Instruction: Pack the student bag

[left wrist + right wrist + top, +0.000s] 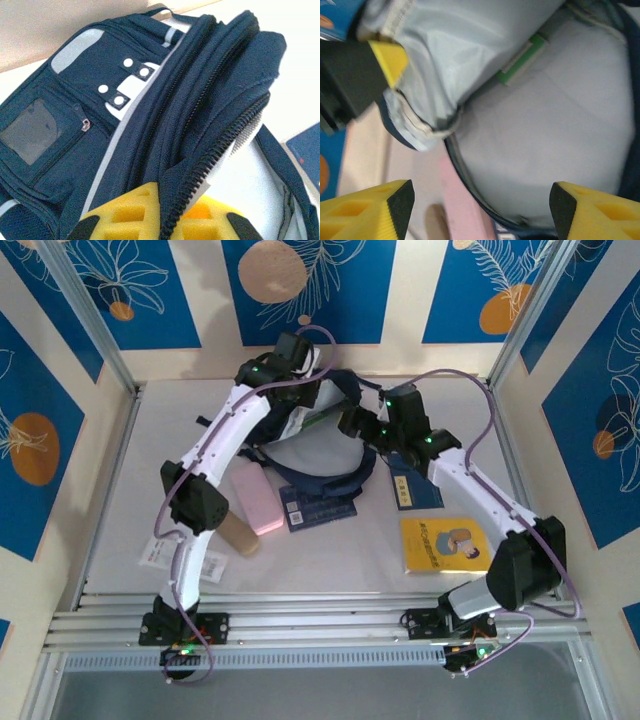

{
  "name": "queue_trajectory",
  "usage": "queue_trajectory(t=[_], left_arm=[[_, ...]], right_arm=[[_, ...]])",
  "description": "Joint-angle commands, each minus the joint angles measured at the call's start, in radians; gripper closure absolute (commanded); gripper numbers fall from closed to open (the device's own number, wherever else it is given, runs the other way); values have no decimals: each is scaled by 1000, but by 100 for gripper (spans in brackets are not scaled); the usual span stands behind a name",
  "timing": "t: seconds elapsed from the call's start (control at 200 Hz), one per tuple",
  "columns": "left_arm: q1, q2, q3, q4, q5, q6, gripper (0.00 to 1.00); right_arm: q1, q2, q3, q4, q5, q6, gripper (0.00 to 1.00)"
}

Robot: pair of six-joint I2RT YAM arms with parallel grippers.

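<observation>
Yellow fingers [130, 212] of the left gripper [162, 220] are pinching the zip edge of the student bag [90, 115]. Right gripper [480, 200] fingers are standing spread over its pale lining. Bag is lying mid-rear on the worktop [130, 490], pink case [258, 502] just beside.

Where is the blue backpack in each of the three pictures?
Top external: student bag upper centre, between the arms.
Left wrist: student bag across the centre, zipper edge in the left gripper.
Right wrist: student bag's pale lining, centre and right.
Shared landmark: left gripper clamping its edge.
</observation>
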Motion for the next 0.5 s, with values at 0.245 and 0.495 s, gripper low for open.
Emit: queue_trajectory(t=[0.245, 0.495], left_arm=[[166, -270, -176, 178, -160, -108, 100], [384, -401, -407, 255, -157, -281, 100]], right_arm=[[-73, -54, -127, -247, 138, -139, 28], [-64, 95, -65, -330, 125, -126, 28]])
